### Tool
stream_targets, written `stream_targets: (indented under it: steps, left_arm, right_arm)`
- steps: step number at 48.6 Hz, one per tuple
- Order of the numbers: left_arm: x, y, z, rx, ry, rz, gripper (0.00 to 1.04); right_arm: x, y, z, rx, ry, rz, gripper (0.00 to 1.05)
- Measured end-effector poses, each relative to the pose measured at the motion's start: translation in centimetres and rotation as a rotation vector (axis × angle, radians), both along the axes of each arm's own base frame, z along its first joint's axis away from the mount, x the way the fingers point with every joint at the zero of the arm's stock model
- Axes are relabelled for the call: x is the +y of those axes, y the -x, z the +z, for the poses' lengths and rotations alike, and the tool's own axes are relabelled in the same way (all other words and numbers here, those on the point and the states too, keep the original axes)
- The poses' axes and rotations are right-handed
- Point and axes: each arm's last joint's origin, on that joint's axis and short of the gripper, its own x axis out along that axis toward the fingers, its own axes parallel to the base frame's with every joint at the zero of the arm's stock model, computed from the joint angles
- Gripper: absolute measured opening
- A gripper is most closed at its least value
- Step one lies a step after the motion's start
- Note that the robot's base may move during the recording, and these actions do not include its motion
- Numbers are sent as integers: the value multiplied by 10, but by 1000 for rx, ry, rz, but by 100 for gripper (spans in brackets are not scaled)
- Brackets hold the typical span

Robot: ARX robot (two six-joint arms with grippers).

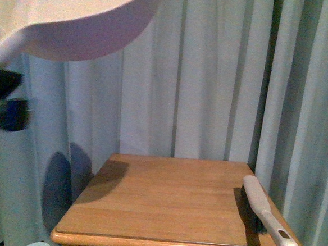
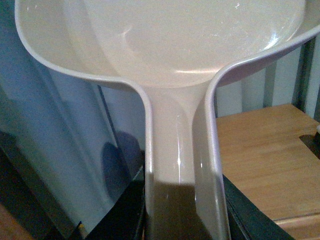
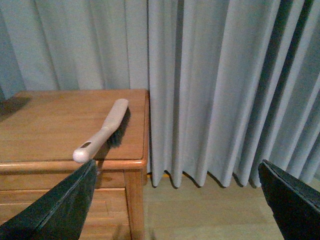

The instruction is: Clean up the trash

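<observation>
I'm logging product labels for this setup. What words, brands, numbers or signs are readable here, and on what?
None can be read in any view.
The dustpan, brush, table and curtain show no print.
The dark slot near the end of the brush handle looks like a hole, not a mark.

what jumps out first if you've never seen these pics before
The big pink dustpan grabs attention first, held high at the upper left of the front view with its handle in the left end effector. Next is the white-handled brush lying along the right edge of the wooden table, with pale curtains behind.
</observation>
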Motion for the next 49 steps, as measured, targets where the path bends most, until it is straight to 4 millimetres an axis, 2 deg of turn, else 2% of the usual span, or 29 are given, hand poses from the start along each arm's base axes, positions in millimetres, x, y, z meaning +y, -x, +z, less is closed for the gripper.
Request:
stream_targets:
  steps: [6, 13, 21, 27, 30, 34, 38, 43, 49]
  left_arm:
    - [27, 35, -6, -43, -15, -11, 26]
    - [54, 63, -14, -67, -9, 5, 26]
    - [68, 88, -27, -67, 17, -11, 26]
    - [72, 101, -36, -58, 50, -11, 26]
    - [73, 102, -35, -64, 59, -8, 26]
    - [73, 102, -35, -62, 64, -9, 26]
    - [73, 102, -35, -62, 65, -10, 26]
    - [73, 102, -35, -63, 67, -9, 26]
    - [73, 102, -35, -63, 67, -9, 26]
  right_arm:
    - [0, 0, 0, 0, 0, 0, 97]
    - [0, 0, 0, 0, 0, 0, 97]
    - [0, 0, 0, 0, 0, 0, 97]
    - [4, -8, 2, 121, 101, -287, 97]
    - [7, -20, 12, 174, 133, -360, 97]
    - [12, -47, 35, 225, 118, -303, 97]
    - [18, -70, 50, 256, 97, -253, 97]
    - [29, -119, 69, 380, 37, -163, 97]
    - [44, -166, 70, 553, -29, -102, 97]
